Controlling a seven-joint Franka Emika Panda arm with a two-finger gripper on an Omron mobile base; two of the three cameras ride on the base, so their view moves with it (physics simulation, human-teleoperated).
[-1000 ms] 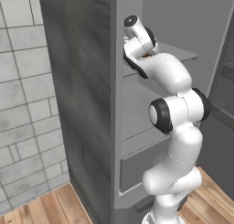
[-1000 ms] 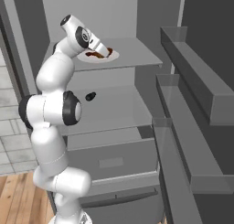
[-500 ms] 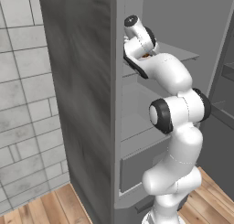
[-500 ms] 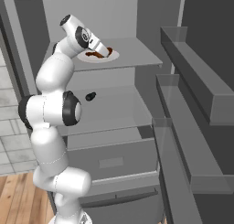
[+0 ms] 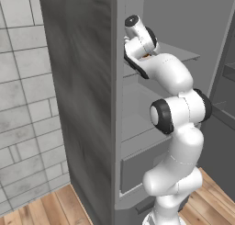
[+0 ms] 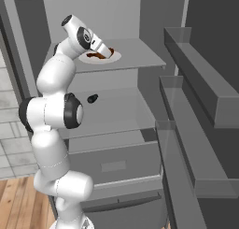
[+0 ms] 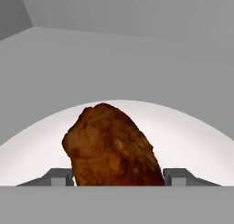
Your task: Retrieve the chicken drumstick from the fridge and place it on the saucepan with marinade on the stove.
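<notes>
On a white plate [image 7: 192, 136] lies the chicken drumstick [image 7: 112, 145], brown and glossy, on the upper shelf [image 6: 140, 55] of the open dark grey fridge [image 5: 82, 81]. My gripper [image 7: 118, 177] is shut on the drumstick, with one fingertip [image 7: 61, 176] against each side of it. In the right base view the gripper [image 6: 106, 52] reaches down onto the plate [image 6: 114, 58], where a bit of the brown drumstick [image 6: 97, 56] shows. In the left base view the gripper [image 5: 146, 58] sits just inside the fridge. The saucepan and the stove are out of view.
The open fridge door with its grey racks [image 6: 200, 83] stands close on the right. A small dark object [image 6: 92, 98] lies on the middle shelf, above the lower drawer [image 6: 116, 165]. A tiled wall [image 5: 23, 104] is left of the fridge.
The hand has shifted very slightly at the plate; the arm and drumstick otherwise stay where they were.
</notes>
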